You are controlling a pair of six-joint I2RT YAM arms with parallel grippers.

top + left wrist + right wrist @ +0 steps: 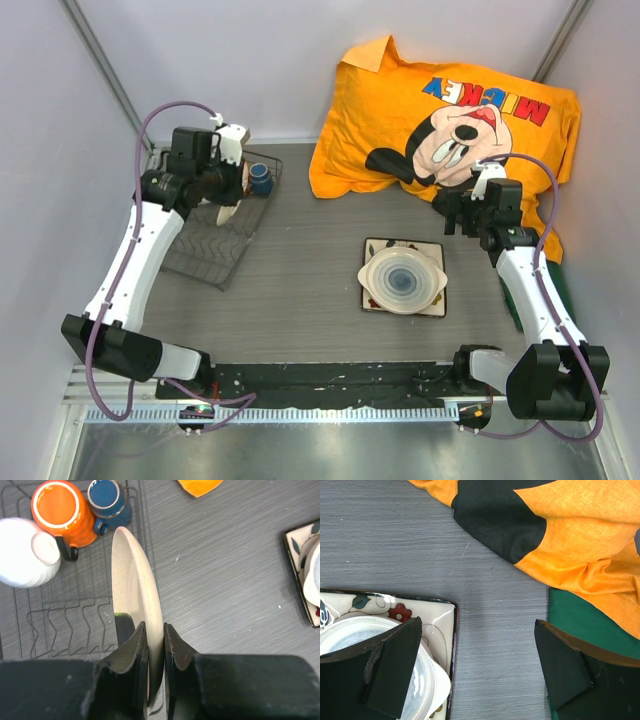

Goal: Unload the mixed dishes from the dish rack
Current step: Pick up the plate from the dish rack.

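Left fingers point(132, 650) clamp a cream round dish point(132, 580) on edge at the dish rack point(210, 250) side. Right fingers point(395, 665) spread open over the worktop point(395, 530), beside the square flowered plate point(440, 620).

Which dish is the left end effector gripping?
The large cream bowl, pinched at its rim; the orange mug, blue cup and small white bowl are untouched.

Three bowls point(132, 590) point(22, 555) point(402, 280), and one each: plate point(435, 615), mug point(60, 510), cup point(107, 500), rack point(215, 255), pillow point(440, 110).
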